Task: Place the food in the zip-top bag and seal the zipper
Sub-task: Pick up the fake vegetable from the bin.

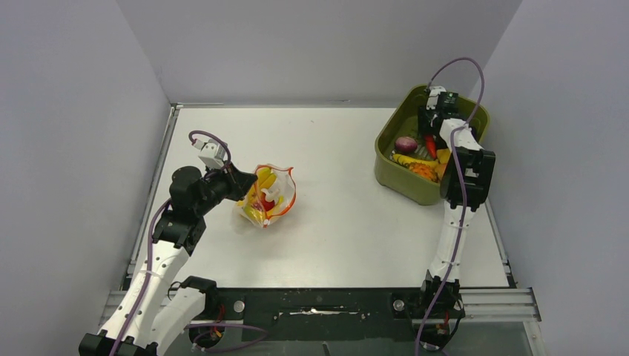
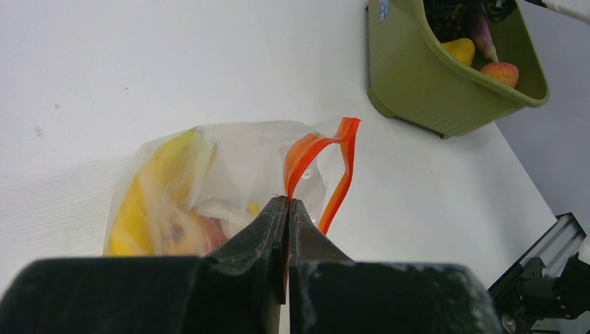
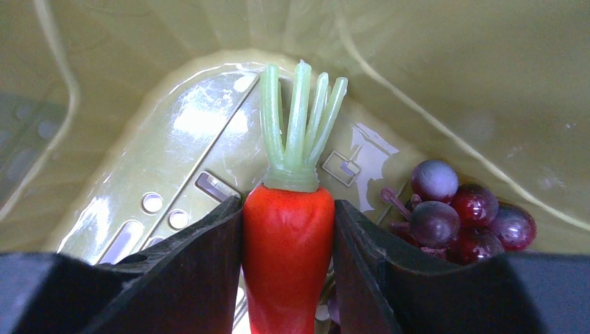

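Bag (image 2: pixel 229 149) holds bananas (image 2: pixel 149 188); left claw (image 2: pixel 287 207) pinches zipper (image 2: pixel 343 170). Right claw (image 3: pixel 289 216) clamps carrot (image 3: pixel 286 268) inside bin (image 3: pixel 452 83).

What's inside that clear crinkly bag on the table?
Inside the zip-top bag a yellow banana shows clearly, with something reddish beside it. The crinkled plastic and the left tool in front hide whatever lies lower.

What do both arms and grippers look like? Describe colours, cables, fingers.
The left arm and right arm have white links and black joints, each trailing purple cables. The left gripper and right gripper have matte black, wedge-shaped fingers.
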{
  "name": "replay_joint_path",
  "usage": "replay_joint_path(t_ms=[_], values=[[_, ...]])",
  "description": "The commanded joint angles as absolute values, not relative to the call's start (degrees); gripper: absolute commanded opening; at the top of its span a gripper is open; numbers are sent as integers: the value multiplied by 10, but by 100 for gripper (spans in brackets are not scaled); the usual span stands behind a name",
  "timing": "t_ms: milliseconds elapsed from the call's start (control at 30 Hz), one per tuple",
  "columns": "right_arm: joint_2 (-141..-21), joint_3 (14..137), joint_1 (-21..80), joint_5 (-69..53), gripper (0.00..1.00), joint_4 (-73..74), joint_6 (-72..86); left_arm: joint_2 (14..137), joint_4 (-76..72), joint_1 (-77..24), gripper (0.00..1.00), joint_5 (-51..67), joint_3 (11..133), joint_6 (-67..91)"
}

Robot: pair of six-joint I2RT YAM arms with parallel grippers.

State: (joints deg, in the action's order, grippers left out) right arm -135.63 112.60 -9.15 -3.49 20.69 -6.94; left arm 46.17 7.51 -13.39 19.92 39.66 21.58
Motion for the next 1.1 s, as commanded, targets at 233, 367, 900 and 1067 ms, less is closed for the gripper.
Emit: replay_joint_path(t_ms=[233,367,900,1067], values=[[-1237,1084,-93,-35,33,171,-72,452,52,-131,0,195,401,205],[-1194,1053,-90,-25,32,155,-68,451,53,-131,0,194,401,205],[-1001,948,-45,-19,31,112,-27,454,48,-130,0,196,398,207],[-928,873,-8,-40,31,64,4,459,48,-129,0,196,399,211]])
